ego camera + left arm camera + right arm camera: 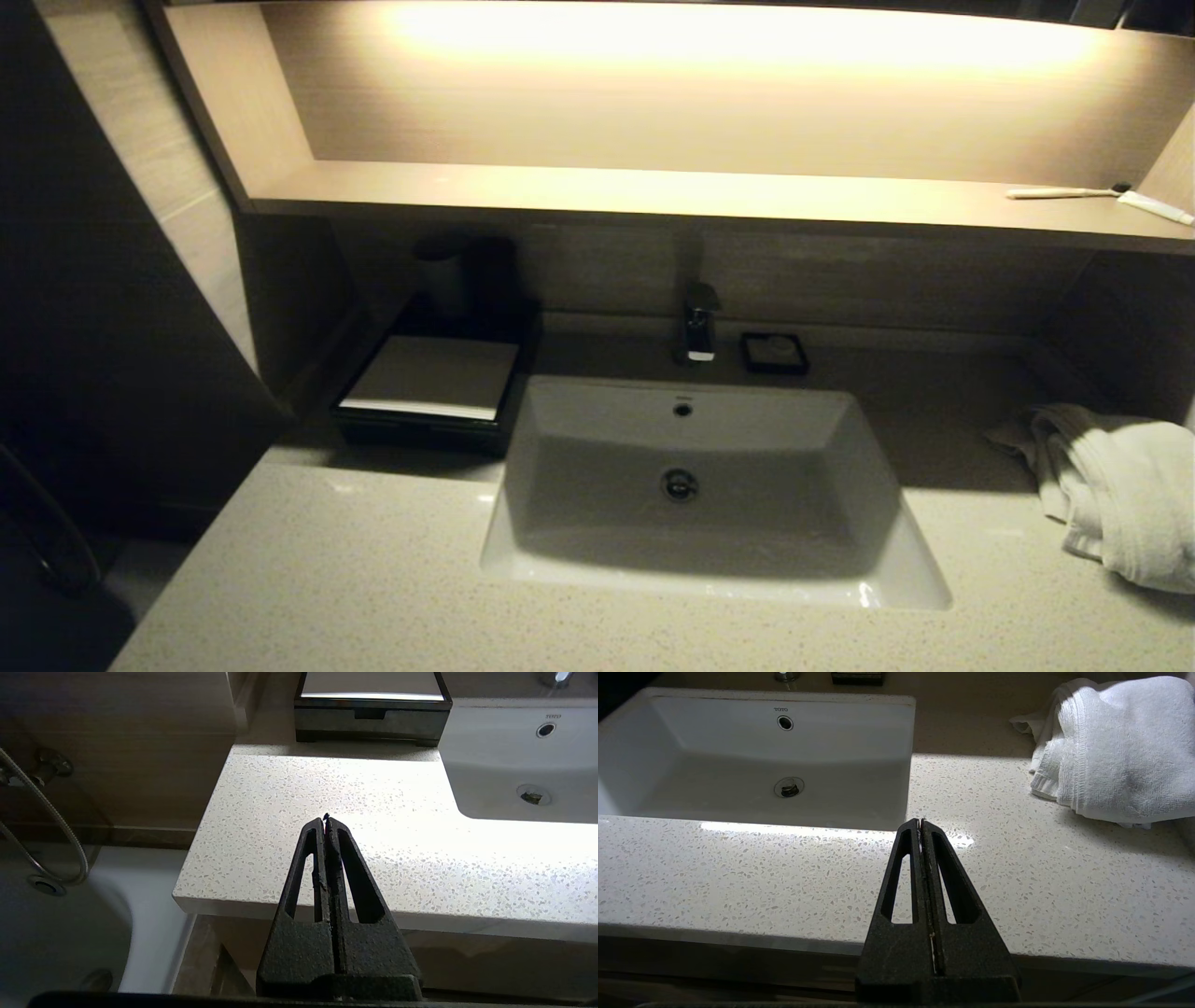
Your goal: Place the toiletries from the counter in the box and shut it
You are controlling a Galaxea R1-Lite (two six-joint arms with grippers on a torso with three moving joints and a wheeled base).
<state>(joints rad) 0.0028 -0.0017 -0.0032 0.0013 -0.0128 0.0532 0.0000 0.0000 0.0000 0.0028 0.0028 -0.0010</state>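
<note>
Both arms are hanging back off the front edge of the worktop (373, 826). The left gripper (326, 819) has its fingers pressed together on nothing, over the corner left of the sink (691, 485), and the right gripper (920, 822) is the same, just right of the basin. The box (431, 385) sits at the back left beside the sink, drawer pushed in. White towel (1120, 485) is bunched up on the right. Can't spot any sachets on the stone.
</note>
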